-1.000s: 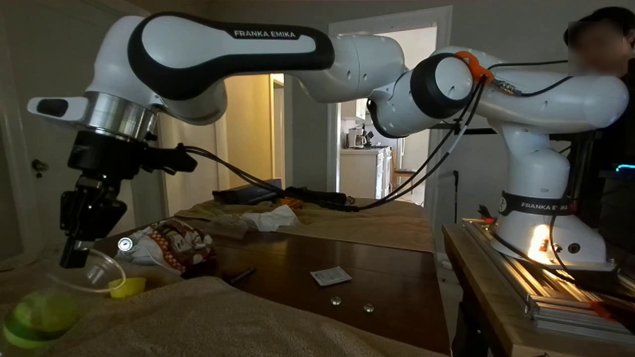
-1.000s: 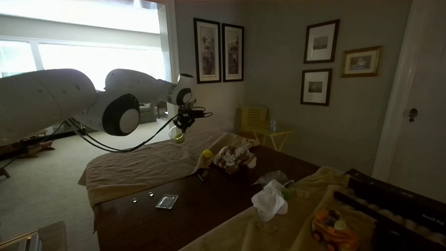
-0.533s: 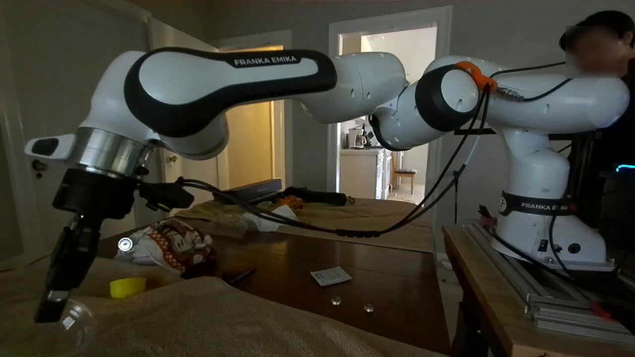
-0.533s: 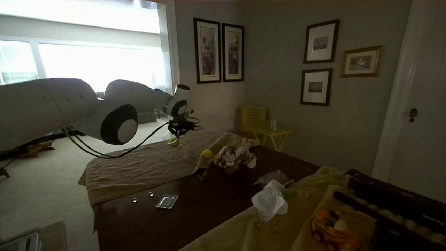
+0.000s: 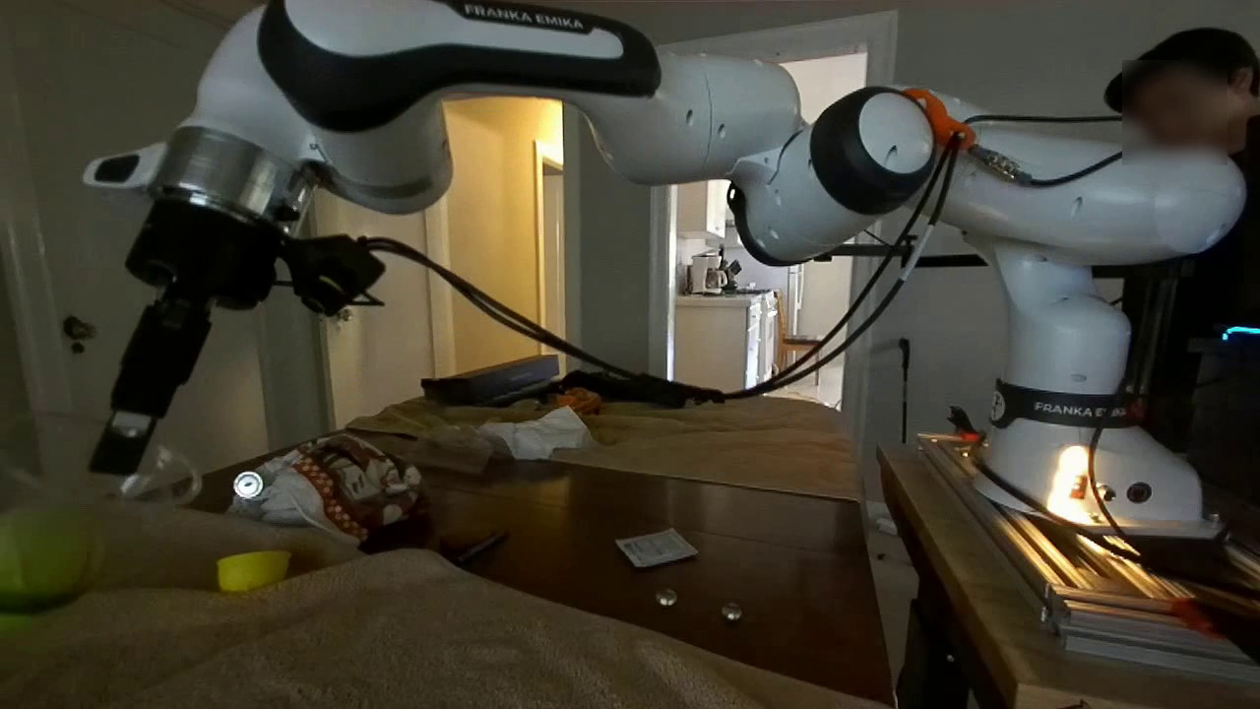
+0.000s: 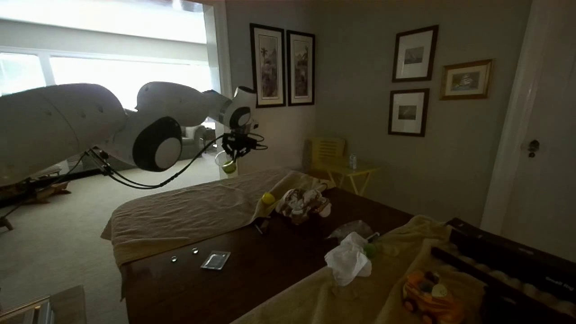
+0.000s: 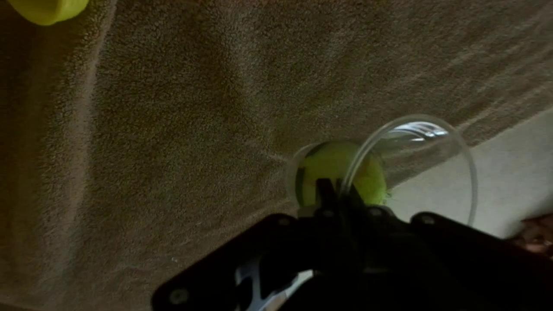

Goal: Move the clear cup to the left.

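Presently, your gripper pinches the wall of the clear cup, which shows right of centre in the wrist view, tilted, its rim seen across the edge of the brown towel. You can see a yellow-green round object through its side. In an exterior view, your cup is at the left edge; a yellow item lies lower left, 2 small clear beads lower centre.

Wrist view: lower rim of the clear cup obscured by the pincer; yellow object cut by top edge. In an exterior view: person's face blurred, cup cropped left.
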